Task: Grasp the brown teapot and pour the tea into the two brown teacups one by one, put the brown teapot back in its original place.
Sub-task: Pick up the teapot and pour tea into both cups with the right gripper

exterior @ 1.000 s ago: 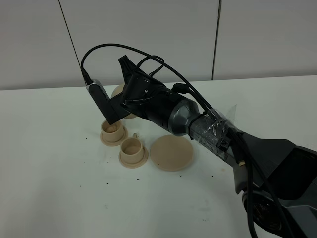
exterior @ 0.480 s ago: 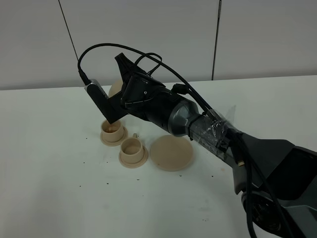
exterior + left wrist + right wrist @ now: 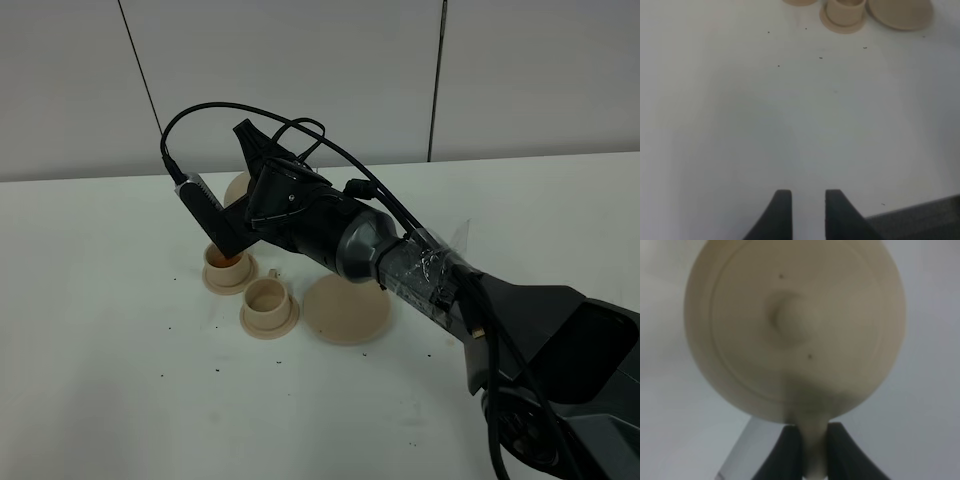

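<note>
The right gripper (image 3: pixel 814 434) is clamped on the loop handle (image 3: pixel 814 460) of the brown teapot (image 3: pixel 795 330), with one jaw on each side of the handle. The teapot hangs clear of the table (image 3: pixel 120 380) in the upper left centre of the exterior view, mostly hidden behind the wrist. Only a beige edge shows, and the spout is not visible. The handle-to-body axis runs from the jaws down and left toward the first teacup (image 3: pixel 228 268), which sits directly below the gripper and shows a darker tint inside. The second teacup (image 3: pixel 268 303) lies just beside it to the lower right, between it and the large saucer (image 3: pixel 346 308). Judged from this layout, the next pour requires a short shift to the lower right. The left gripper (image 3: pixel 807 215) stands parted and empty, well apart from the cups, so the right arm is nearer.
</note>
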